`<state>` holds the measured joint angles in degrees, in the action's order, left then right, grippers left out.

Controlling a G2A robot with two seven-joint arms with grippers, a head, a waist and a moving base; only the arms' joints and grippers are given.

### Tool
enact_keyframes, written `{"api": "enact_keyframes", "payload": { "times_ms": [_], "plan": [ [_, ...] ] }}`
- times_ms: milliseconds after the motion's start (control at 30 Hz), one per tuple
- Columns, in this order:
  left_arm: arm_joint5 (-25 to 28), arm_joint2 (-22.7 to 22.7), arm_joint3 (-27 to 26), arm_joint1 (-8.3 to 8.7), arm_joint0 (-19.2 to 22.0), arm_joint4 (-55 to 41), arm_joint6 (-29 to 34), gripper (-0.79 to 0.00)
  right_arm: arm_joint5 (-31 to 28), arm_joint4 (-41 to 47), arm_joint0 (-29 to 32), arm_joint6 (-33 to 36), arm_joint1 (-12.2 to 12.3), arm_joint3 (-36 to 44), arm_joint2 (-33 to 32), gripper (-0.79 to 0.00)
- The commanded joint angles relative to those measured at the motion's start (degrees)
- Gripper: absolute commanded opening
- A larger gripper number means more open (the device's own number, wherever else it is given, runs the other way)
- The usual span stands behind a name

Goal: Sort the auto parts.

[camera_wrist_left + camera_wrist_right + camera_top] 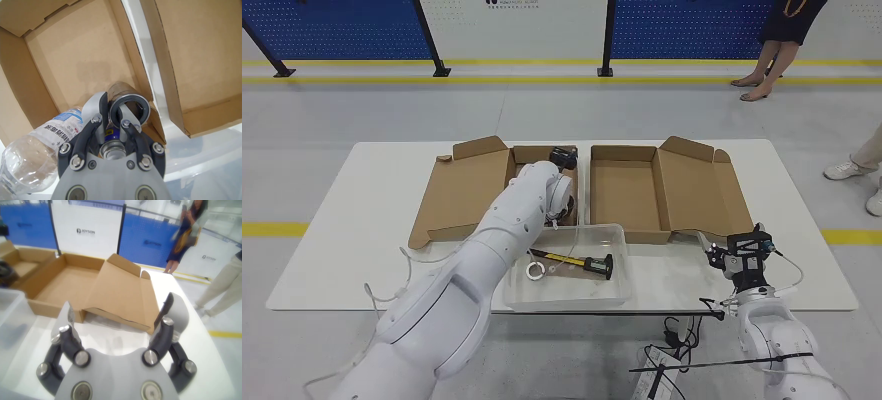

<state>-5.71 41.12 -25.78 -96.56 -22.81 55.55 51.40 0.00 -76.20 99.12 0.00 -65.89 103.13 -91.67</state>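
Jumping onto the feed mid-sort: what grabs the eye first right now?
The left hand grips a metal bearing sleeve, one finger inside its bore, over the left cardboard box, with a clear bottle and a blue can just below it. The right hand hangs open above the right side of the table, beside the open right box.
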Motion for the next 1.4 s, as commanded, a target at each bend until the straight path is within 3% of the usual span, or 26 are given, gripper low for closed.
{"api": "enact_keyframes", "payload": {
  "times_ms": [0,33,100,167,500,800,900,1067,1367],
  "plan": [
    [0.0,0.0,0.4,-0.18,0.1,0.0,-0.1,-0.329,0.0,0.0,0.0,0.0,0.0,0.0,0.0,0.000],
    [0.0,0.0,0.6,-0.27,0.2,0.0,-0.1,-0.200,0.0,0.0,0.0,0.0,0.0,0.0,0.0,0.000],
    [0.0,0.0,1.1,-0.43,0.3,0.2,-0.2,-0.142,0.0,0.0,0.0,0.0,0.0,0.0,0.0,0.000],
    [0.0,0.1,1.5,-0.57,0.5,0.2,-0.4,-0.018,0.0,0.0,0.0,0.0,0.0,0.0,0.0,0.000],
    [-0.6,0.9,1.0,-0.78,2.0,1.0,-2.9,0.000,0.0,0.0,0.0,0.0,0.0,0.0,0.0,0.000],
    [-0.5,2.4,-6.3,0.58,2.0,4.7,-6.6,0.000,0.0,0.0,0.0,0.0,0.0,0.0,0.0,0.000],
    [-1.6,3.5,-11.2,1.66,1.0,7.0,-7.9,0.000,0.0,0.0,0.0,0.0,0.0,0.0,0.0,0.000],
    [-3.2,6.7,-23.6,4.34,-3.9,12.4,-8.1,0.000,0.0,0.0,0.0,0.0,0.0,0.0,0.0,0.000],
    [-4.2,16.0,-53.2,9.71,-18.8,26.4,-2.7,0.000,0.0,0.0,0.0,0.0,0.0,0.0,0.0,0.000]
  ]
}}
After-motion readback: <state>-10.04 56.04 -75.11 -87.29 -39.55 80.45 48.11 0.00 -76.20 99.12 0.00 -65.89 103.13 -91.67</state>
